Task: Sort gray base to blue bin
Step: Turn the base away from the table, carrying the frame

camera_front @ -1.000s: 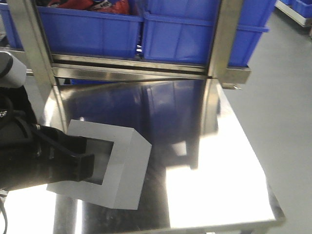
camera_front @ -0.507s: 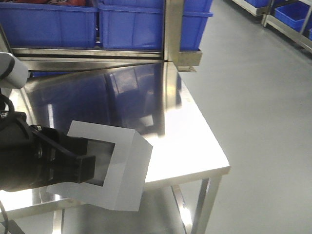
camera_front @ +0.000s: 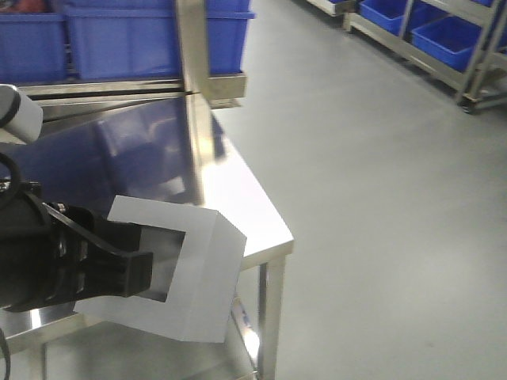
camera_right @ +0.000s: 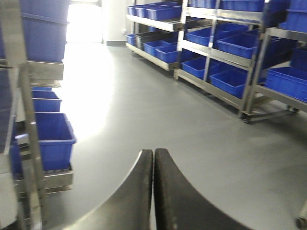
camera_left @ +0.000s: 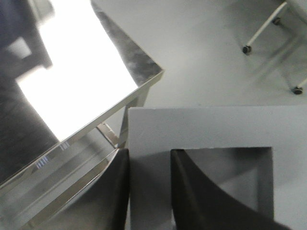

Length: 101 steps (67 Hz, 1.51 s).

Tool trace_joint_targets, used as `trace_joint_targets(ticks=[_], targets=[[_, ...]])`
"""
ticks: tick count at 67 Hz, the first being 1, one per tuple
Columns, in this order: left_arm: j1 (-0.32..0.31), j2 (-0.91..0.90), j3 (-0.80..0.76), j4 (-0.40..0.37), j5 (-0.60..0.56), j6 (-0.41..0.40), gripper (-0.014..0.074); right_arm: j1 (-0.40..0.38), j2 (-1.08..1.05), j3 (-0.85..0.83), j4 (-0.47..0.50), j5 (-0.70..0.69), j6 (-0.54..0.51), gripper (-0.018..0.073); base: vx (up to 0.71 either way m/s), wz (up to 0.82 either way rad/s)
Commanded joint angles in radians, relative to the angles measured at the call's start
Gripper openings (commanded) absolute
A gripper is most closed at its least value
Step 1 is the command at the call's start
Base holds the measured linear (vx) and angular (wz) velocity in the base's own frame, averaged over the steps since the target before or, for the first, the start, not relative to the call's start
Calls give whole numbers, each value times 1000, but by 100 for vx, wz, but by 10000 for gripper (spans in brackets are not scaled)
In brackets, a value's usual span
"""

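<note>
The gray base (camera_front: 202, 273) is a matte gray block with a rectangular recess, held in the air over the steel table's front right corner. My left gripper (camera_front: 133, 267) is shut on it. In the left wrist view the gripper (camera_left: 149, 160) pinches one wall of the gray base (camera_left: 211, 127), with one black finger (camera_left: 115, 191) outside and the other in the recess. Two blue bins (camera_front: 119, 39) stand alike on the rack behind the table. My right gripper (camera_right: 153, 153) is shut and empty, pointing out over the open floor.
The steel table (camera_front: 238, 198) ends in a corner (camera_left: 153, 74) with a leg and a lower shelf below. Gray floor lies to the right. Racks with several blue bins (camera_right: 230, 79) stand at the far right (camera_front: 444, 36). Another blue bin (camera_right: 53, 139) sits low at the left.
The front view has swung right: the table and blue bins slid left and open floor and far racks came into view. The left gripper's hold on the gray base is unchanged.
</note>
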Motion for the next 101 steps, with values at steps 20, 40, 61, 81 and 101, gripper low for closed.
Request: trace_joint_targets(ticks=[20, 40, 61, 81, 101], targets=[[-4, -17, -29, 42, -65, -9, 3, -2, -15, 14, -9, -76, -6, -9, 9, -61], [-4, -17, -29, 42, -62, -9, 3, -2, -15, 14, -9, -76, -6, -9, 20, -81], [-4, -17, -29, 42, -62, -9, 3, -2, -15, 14, -9, -76, -6, -9, 19, -71], [-4, -17, -29, 42, -62, -9, 3, -2, -15, 14, -9, -76, -6, -9, 18, -63], [-4, -17, -29, 42, -62, -9, 3, -2, -15, 14, -9, -76, -6, -9, 19, -63]])
